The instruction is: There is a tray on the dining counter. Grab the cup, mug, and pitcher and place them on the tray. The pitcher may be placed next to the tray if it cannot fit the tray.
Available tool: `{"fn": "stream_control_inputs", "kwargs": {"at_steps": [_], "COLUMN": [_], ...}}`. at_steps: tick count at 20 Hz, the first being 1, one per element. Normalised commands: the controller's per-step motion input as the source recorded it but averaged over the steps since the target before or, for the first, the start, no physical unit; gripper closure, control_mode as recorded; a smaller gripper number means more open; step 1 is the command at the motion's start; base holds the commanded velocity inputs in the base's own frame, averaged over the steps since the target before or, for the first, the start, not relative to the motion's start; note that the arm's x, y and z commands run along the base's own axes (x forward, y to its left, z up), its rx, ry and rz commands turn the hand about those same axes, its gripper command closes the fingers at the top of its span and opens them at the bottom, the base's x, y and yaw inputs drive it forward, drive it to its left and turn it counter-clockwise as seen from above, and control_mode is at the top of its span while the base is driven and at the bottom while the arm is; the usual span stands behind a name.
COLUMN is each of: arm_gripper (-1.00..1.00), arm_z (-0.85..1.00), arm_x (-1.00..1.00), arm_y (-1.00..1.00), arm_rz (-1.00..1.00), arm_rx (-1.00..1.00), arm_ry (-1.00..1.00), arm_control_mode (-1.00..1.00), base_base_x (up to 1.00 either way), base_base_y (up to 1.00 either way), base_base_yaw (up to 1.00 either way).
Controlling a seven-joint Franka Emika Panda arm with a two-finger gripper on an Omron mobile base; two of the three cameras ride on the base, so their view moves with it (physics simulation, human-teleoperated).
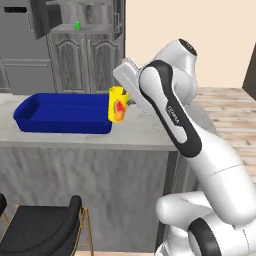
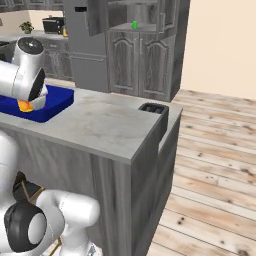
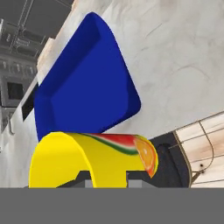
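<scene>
The pincer point(image 3: 106, 177) is grasping the yellow cup point(image 1: 117, 104), its fingers clenched on the cup's wall, and is holding it in the air. Just beyond and below the cup, the blue tray point(image 1: 62, 114) is lying on the dining counter point(image 1: 145, 134). Far beyond, a green mug point(image 1: 77, 25) is sitting in an open cabinet point(image 1: 82, 17).

The tray point(image 1: 60, 116) is deep blue. The cup point(image 1: 118, 104) is yellow with a red, green and orange fruit mark. The counter point(image 2: 107, 125) top is pale grey.
</scene>
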Motion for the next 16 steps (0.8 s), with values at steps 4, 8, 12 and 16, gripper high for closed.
{"fn": "stream_control_inputs", "kwargs": {"at_steps": [4, 8, 12, 16], "arm_gripper": [1.0, 1.0, 1.0, 1.0], "arm_z": [0.35, 0.16, 0.0, 0.0], "arm_x": [0.6, 0.54, 0.39, 0.31], "arm_y": [0.41, 0.42, 0.46, 0.45], "arm_rz": [0.0, 0.02, 0.03, 0.02], "arm_rx": [0.0, 0.0, -0.01, 0.0], "arm_ry": [0.04, 0.03, 0.0, 0.02], "arm_control_mode": [-1.0, -1.0, -1.0, -1.0], "base_base_x": [0.0, 0.0, 0.0, 0.0], "base_base_y": [0.0, 0.0, 0.0, 0.0], "base_base_yaw": [0.0, 0.0, 0.0, 0.0]}}
